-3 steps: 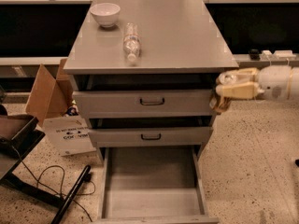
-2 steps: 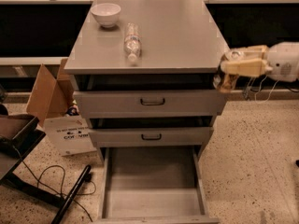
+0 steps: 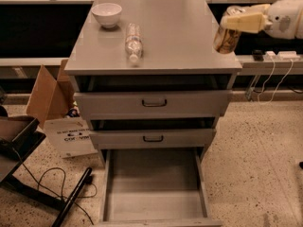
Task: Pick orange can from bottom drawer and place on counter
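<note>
One orange can (image 3: 226,40) sits in the grip of the robot's gripper (image 3: 230,23) at the far right edge of the counter (image 3: 180,37), near its front right corner. The cream-coloured fingers (image 3: 244,21) reach in from the right and are closed on the upper part of the can, just below its silver lid. The can's long axis runs close to vertical, lid end up and leaning slightly to the right, base end down above the level of the counter's edge. The base hangs several centimetres above the slab.

Well apart from the can, a clear plastic bottle (image 3: 133,42) lies on its side near the middle of the counter, its cap end pointing toward the front edge. A white bowl (image 3: 106,14) stands upright at the back left corner.

Below the counter, the bottom drawer (image 3: 154,195) is pulled fully out toward the camera, showing its grey floor and low side walls. Two drawer fronts (image 3: 151,103) with black handles sit above it, each slightly ajar. A cardboard box (image 3: 49,96) leans against the cabinet's left side, and black cables (image 3: 45,181) trail over the speckled floor beside it.
</note>
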